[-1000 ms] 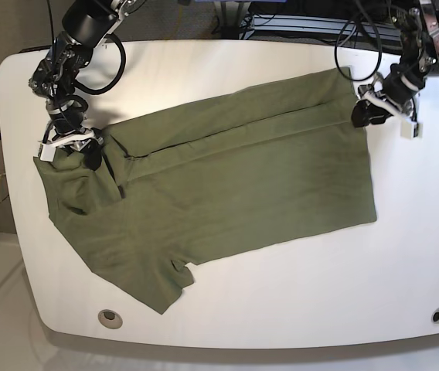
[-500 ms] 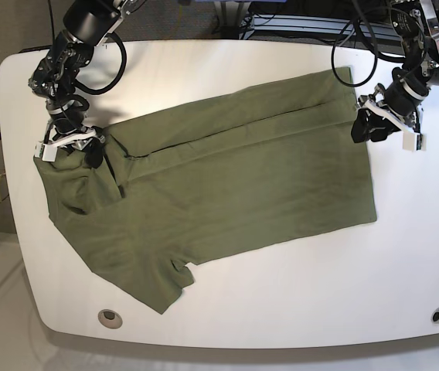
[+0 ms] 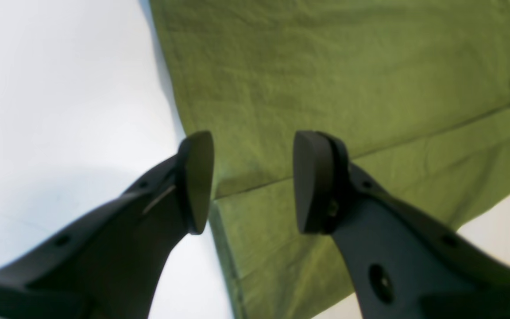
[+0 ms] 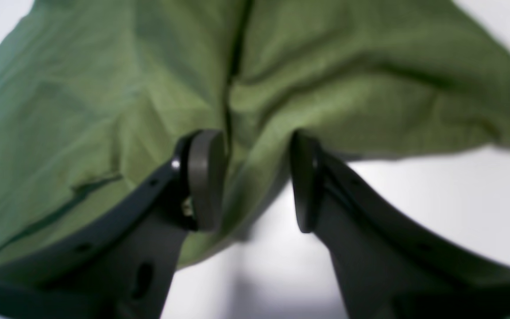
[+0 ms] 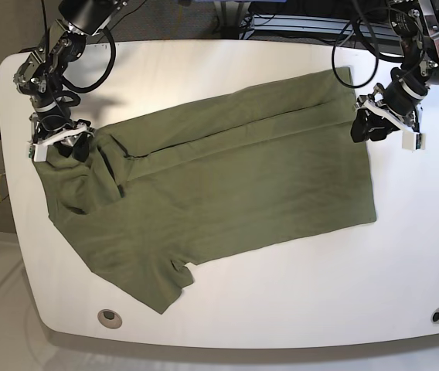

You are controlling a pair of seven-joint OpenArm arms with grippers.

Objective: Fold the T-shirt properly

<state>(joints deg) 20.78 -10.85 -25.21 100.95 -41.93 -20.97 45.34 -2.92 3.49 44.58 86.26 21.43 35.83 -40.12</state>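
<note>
The T-shirt (image 5: 212, 193) lies spread across the white table (image 5: 297, 301), its near corner by the front edge with a sleeve (image 5: 175, 280) folded there, the body running diagonally toward the far right. A long fold line (image 3: 370, 150) crosses the cloth. Farther back, the right gripper (image 4: 255, 181) hangs over bunched fabric at the shirt's far left end, jaws spread with nothing pinched. The left gripper (image 3: 253, 179) hovers at the far right hem (image 3: 171, 102), jaws likewise apart, straddling the cloth's edge.
</note>
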